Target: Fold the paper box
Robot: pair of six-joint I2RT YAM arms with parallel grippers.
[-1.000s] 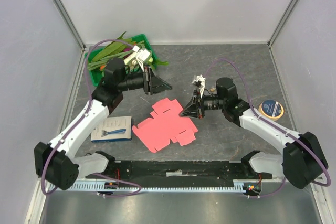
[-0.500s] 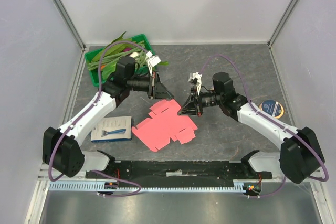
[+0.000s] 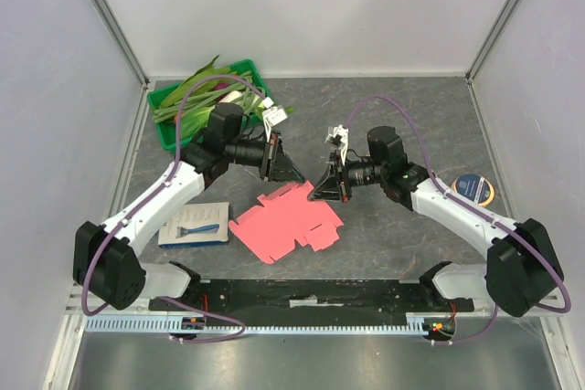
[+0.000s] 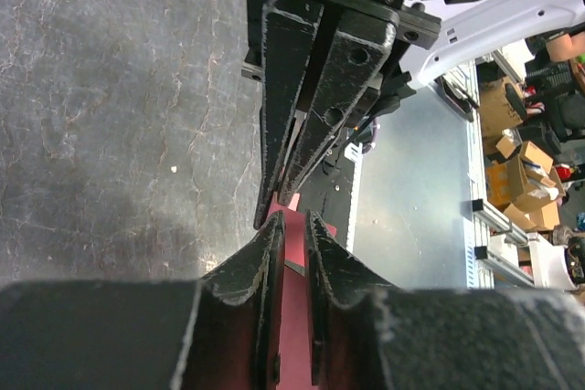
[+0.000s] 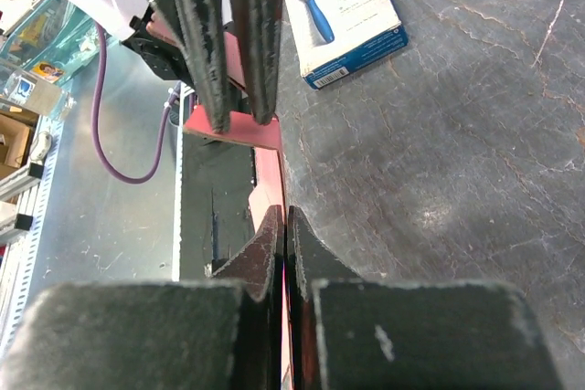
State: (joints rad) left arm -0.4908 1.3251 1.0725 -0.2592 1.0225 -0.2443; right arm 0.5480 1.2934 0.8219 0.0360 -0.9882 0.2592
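Both arms reach in over the middle of the dark table (image 3: 384, 107) and point at each other. The pink-red paper box (image 3: 285, 226) hangs in the air between them, with its far edge lifted up. The left gripper (image 3: 291, 171) has its fingers almost together, pinching that raised edge from the left. The right gripper (image 3: 322, 191) has its fingers pressed tight on the same edge from the right. The two fingertips nearly meet above the paper.

Both arms reach inward, tips nearly meeting: left tool (image 3: 294, 173) narrowly parted, right tool (image 3: 318, 192) pinched shut.
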